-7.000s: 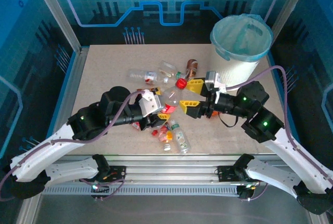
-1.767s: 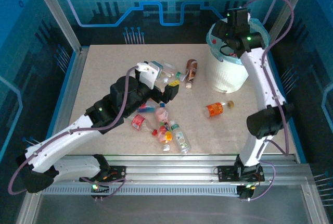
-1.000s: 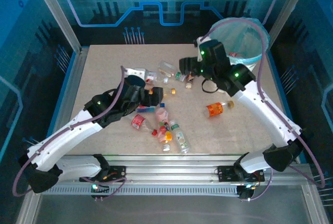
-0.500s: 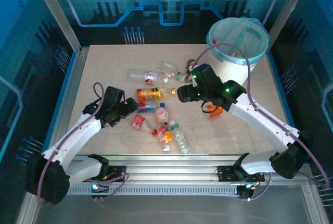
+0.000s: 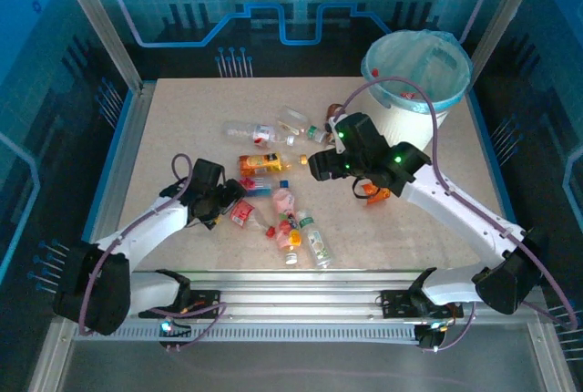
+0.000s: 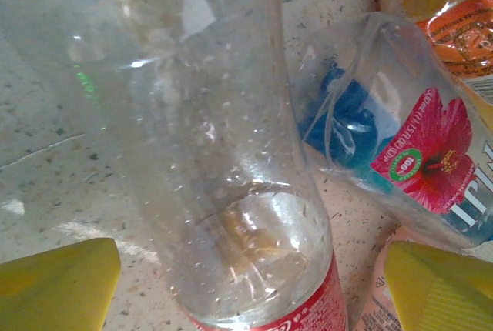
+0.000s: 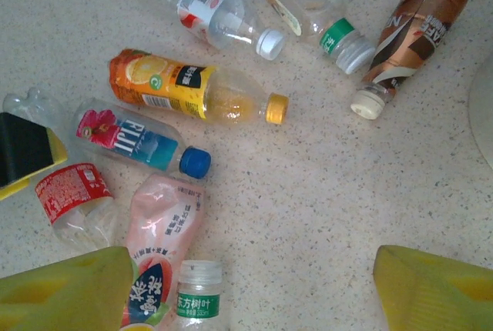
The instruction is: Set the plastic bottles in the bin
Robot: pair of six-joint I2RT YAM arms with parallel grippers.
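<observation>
- L end effector (image 6: pixel 246 291): jaws open, a yellow finger on each side of the red-label bottle (image 6: pixel 258 269). Small gap both sides, so not gripping.
- That bottle lies on its side on the desk (image 6: pixel 46 154), clear body running away from the tips, label end between the fingers.
- Blue-cap bottle (image 6: pixel 385 146) w/ pink flower label lies just beside it. Orange-label bottle (image 6: pixel 451 8) is beyond that.
- R end effector (image 7: pixel 246 289): jaws wide open, holding nothing, held above the desk over the bottle pile.
- Pink bottle (image 7: pixel 166 231) & green-label bottle (image 7: pixel 196 296) sit nr its finger at picture left. Bare desk lies between the fingers.
- Brown bottle (image 7: pixel 412 31) lies further off, toward the far side.
- Bin (image 5: pixel 401 123) stands upright at far right of desk, well apart from L end effector, nearer to R arm.
</observation>
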